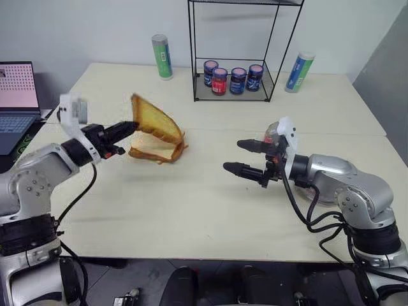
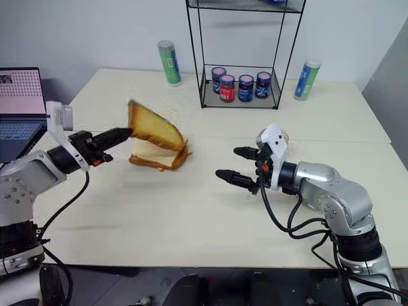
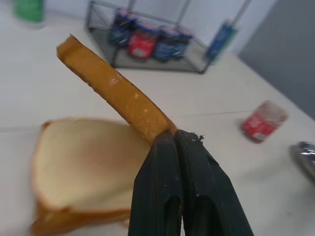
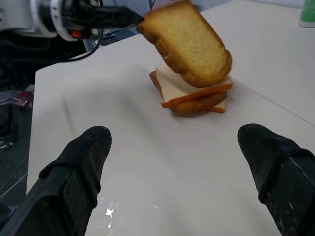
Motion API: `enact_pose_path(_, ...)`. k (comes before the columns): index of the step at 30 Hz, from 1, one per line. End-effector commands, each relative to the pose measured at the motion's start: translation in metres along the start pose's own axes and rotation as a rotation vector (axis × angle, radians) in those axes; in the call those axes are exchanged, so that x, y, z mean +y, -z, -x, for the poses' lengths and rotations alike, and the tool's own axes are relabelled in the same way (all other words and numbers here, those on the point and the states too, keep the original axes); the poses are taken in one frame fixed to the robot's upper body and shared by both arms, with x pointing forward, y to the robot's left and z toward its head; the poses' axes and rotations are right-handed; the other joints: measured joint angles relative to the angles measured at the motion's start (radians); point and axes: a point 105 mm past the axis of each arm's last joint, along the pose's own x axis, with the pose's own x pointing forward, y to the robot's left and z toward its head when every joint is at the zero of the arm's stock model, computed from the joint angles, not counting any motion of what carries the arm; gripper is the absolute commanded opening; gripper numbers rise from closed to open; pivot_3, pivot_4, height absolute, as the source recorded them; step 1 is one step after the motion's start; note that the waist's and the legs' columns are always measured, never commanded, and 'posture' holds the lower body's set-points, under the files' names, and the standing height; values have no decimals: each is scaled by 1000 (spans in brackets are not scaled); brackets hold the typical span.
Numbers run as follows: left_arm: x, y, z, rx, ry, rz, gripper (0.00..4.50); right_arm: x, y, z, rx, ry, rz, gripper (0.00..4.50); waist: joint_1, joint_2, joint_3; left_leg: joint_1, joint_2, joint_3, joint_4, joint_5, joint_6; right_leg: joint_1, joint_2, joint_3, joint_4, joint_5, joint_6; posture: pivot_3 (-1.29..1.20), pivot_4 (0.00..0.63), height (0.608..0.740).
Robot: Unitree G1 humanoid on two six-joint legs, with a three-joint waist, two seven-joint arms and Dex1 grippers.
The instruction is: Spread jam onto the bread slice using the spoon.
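The left hand [image 1: 132, 127] is pinched tight on one edge of the bread slice [image 1: 156, 123], its two black fingers [image 3: 182, 162] pressed together over the crust. The slice hangs tilted in the air, directly above the stack of paler slices [image 1: 153, 152] that lies on the tabletop [image 1: 191, 210]; it does not touch the stack.

The right hand [image 1: 245, 157] hovers over the tabletop, well to the right of that stack, with its fingers [image 4: 81, 162] spread wide and nothing between them. It points back toward the stack.

The jam [image 3: 260, 123] sits in its small clear jar on the tabletop, far to the right of the stack and just behind the right hand, which partly hides it from the head views. The rim of a round steel dish [image 3: 305, 155] shows beside the jar, on the side away from the stack.

Beyond the stack, toward the wall, a black wire rack [image 1: 239, 57] holds four dark jars [image 1: 233, 78] with coloured lids. A green tube [image 1: 162, 56] stands to the left of the rack, a blue and green tube [image 1: 299, 71] to its right. An open laptop [image 1: 18, 102] sits far to the left of the stack.
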Motion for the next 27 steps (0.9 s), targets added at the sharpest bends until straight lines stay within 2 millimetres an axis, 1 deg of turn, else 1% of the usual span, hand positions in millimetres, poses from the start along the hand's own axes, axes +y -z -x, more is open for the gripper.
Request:
enact_pose_path(1, -45, -16, -24, -19, 172, -68, 34, -10, -17, 14, -32, 43, 60, 4500, 2, 0, 0, 0, 0, 0, 0, 0, 0, 0, 0, 0, 0, 0, 0, 0, 150, 740)
enact_pose_path(4, -66, -19, -39, -29, 260, -61, 34, -18, -21, 27, -19, 82, 75, 4500, 2, 0, 0, 0, -1, 0, 1, 0, 0, 0, 0, 0, 0, 0, 0, 0, 150, 740)
enact_pose_path(6, -80, -14, -45, -20, 325, -29, 34, -22, -23, 37, -13, 107, 79, 4500, 1, 0, 0, 0, -1, 0, 0, 0, 0, 0, 0, 1, 0, 0, 0, 0, 150, 740)
enact_pose_path(7, -83, -10, -47, -8, 344, -17, 34, -23, -24, 40, -12, 115, 76, 4500, 1, 0, 0, 0, -1, 0, 0, 0, 0, 0, 0, 1, 0, 0, 0, 0, 150, 740)
enact_pose_path(9, -82, 17, -49, 73, 338, 5, 34, -23, -19, 48, 7, 137, 72, 4500, -3, 0, 0, 0, 0, 0, 0, 0, 0, 0, 1, 1, 0, 0, 0, 0, 150, 740)
enact_pose_path(11, -81, 51, -47, 193, 338, -16, 34, -23, -15, 53, 24, 150, 65, 4500, -7, 1, 0, 1, 0, 0, -1, 0, 0, 0, 2, 1, 0, 0, 0, 0, 150, 740)
enact_pose_path(14, -82, 102, -33, 373, 351, -48, 34, -20, -10, 56, 32, 161, 56, 4500, -16, 1, 0, 2, 2, 1, -2, 0, 0, 0, 3, 2, 0, -1, -1, 0, 150, 740)
enact_pose_path(15, -81, 116, -28, 418, 349, -71, 34, -19, -9, 56, 32, 164, 54, 4500, -19, 1, 0, 2, 2, 1, -2, 0, 0, 0, 3, 3, 0, -1, -1, 0, 150, 740)
enact_pose_path(16, -78, 125, -24, 444, 337, -96, 34, -18, -8, 57, 32, 168, 52, 4500, -20, 1, 0, 2, 2, 1, -2, 0, 0, 0, 4, 2, 0, -1, -1, 0, 150, 740)
enact_pose_path(17, -75, 129, -23, 452, 317, -117, 34, -18, -7, 58, 31, 173, 49, 4500, -20, 1, 0, 2, 2, 1, -2, 0, 0, 0, 4, 2, 0, -1, -2, 0, 150, 740)
enact_pose_path(19, -70, 130, -23, 442, 284, -135, 34, -18, -6, 59, 34, 180, 46, 4500, -18, 1, 0, 2, 2, 0, -2, 0, 0, 0, 4, 2, 0, -1, -2, 0, 150, 740)
enact_pose_path(21, -71, 130, -18, 443, 293, -142, 34, -18, -6, 61, 36, 190, 44, 4500, -14, 1, 0, 1, 2, 0, -1, 0, 0, 0, 4, 2, 0, -1, -2, 0, 150, 740)
enact_pose_path(24, -68, 126, -8, 451, 277, -150, 34, -18, -6, 64, 37, 198, 43, 4500, -9, 1, 0, 1, 2, 0, -1, 0, 0, 0, 3, 2, -1, -1, -1, 0, 150, 740)
enact_pose_path(27, -60, 124, 1, 470, 249, -168, 34, -19, -5, 66, 41, 204, 42, 4500, -6, 1, 0, 1, 2, 1, -1, 0, 0, 0, 3, 2, -1, -1, -1, 0, 150, 740)
